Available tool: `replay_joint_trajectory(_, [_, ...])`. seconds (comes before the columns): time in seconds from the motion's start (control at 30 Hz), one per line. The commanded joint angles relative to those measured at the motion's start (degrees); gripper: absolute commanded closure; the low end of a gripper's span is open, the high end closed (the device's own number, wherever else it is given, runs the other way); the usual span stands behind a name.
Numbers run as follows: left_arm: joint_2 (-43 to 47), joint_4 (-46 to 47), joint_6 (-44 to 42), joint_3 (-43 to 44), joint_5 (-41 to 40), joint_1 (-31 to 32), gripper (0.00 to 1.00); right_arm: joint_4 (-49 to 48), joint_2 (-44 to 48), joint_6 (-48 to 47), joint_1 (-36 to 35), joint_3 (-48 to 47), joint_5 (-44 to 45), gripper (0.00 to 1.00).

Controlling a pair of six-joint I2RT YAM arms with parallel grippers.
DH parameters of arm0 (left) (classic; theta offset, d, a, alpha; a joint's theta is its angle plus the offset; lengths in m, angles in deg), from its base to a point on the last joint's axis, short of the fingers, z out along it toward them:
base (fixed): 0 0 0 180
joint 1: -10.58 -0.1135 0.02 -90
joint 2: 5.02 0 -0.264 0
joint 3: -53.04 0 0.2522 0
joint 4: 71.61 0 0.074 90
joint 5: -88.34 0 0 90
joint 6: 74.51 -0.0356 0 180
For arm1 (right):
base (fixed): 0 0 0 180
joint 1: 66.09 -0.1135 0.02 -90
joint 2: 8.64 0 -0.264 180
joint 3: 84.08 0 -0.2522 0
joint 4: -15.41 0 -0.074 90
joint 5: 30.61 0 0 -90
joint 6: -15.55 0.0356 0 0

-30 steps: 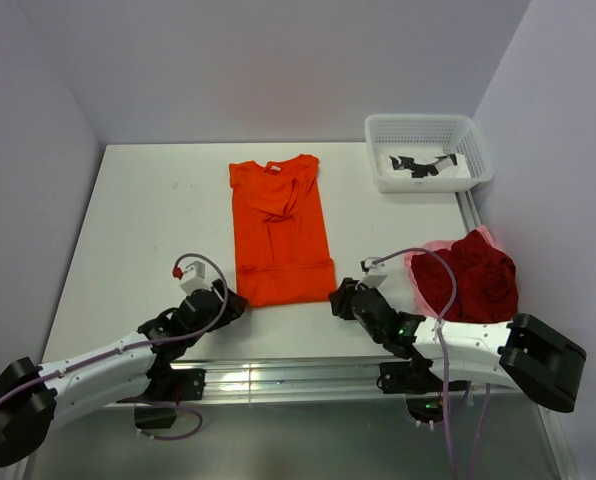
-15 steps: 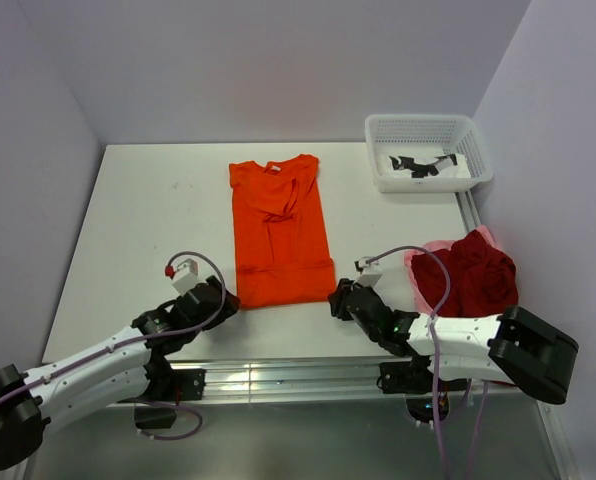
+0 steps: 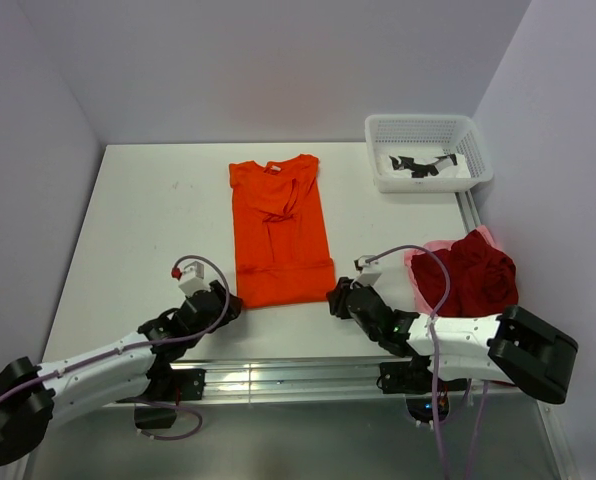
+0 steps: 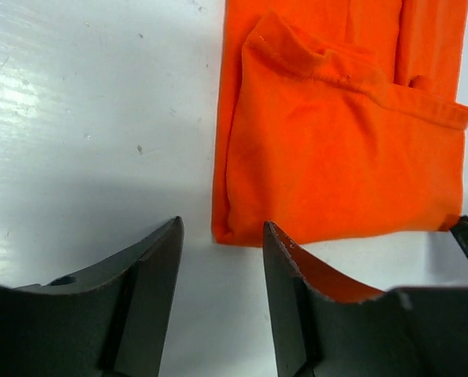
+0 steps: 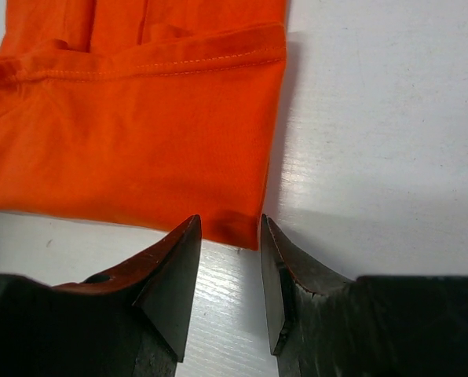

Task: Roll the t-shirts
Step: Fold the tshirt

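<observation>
An orange t-shirt (image 3: 281, 228) lies flat in the middle of the table, sleeves folded in, its near hem turned up into a band (image 4: 340, 169). My left gripper (image 3: 227, 303) (image 4: 221, 236) stands open just short of the band's near left corner, nothing between its jaws. At the near right corner (image 5: 238, 224) my right gripper (image 3: 335, 298) (image 5: 230, 236) is open too, its tips level with the cloth edge without gripping it. A dark red t-shirt (image 3: 473, 278) lies crumpled over a pale pink one (image 3: 424, 256) at the right.
A white mesh basket (image 3: 428, 152) with black-and-white cloth inside sits at the far right corner. Walls enclose the table on the left, back and right. A metal rail (image 3: 298, 376) runs along the near edge between the arm bases.
The left gripper drew back a little, then returned to the hem's left corner. The right gripper edged slightly forward to the right corner. The orange shirt has not moved.
</observation>
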Motion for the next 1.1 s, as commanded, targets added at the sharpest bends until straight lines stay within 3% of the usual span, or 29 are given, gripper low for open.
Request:
replay_joint_trajectory(0.0, [-4.4,5.8,-1.2,1.4,-3.0,0.7,0.48,-1.2,-2.0,-0.2,-0.3,-1.0,1.7,0.57])
replay_joint_trajectory(0.37, [-8.7,10.0,-1.4,0.7,-5.3,4.0,0.49,-1.6,-4.5,0.0,-0.3,-1.4,1.4,0.61])
replay_joint_trajectory(0.7, [-3.6,6.5,2.4,-1.7,-5.1,5.8,0.52,-1.7,-5.6,-0.7,-0.3,-2.1,0.9,0.7])
replay_joint_trajectory(0.8, [-4.5,6.1,2.5,-1.2,-5.7,5.9,0.53,-1.4,-6.3,-0.9,-0.3,-2.8,0.8,0.8])
replay_joint_trajectory(0.87, [-6.1,6.0,2.5,-0.5,-6.0,6.0,0.53,-0.1,-7.0,-0.7,-0.3,-3.8,1.1,0.92])
replay_joint_trajectory(1.07, [-10.3,7.5,2.9,0.6,-6.4,5.9,0.53,0.4,-7.7,-0.8,-0.3,-4.3,0.9,0.99])
